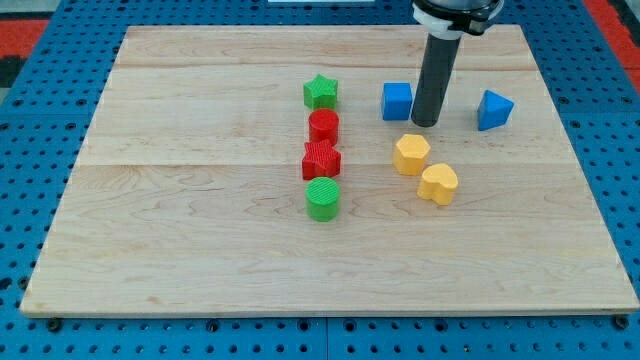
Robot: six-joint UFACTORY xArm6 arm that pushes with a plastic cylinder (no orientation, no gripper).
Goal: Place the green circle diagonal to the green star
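**Green circle at the foot of a four-block column**

Pale wooden board (200,250) lies on a blue pegboard (30,120). Down its middle runs a column: green star (321,92) at the view's top, red circle (323,126), red star (321,159), then green circle (323,199). My tip (425,123) has no jaws; it rests just right of the blue cube (397,101), above the yellow hexagon (411,154). A yellow heart (438,183) and blue triangle (494,109) lie further right.
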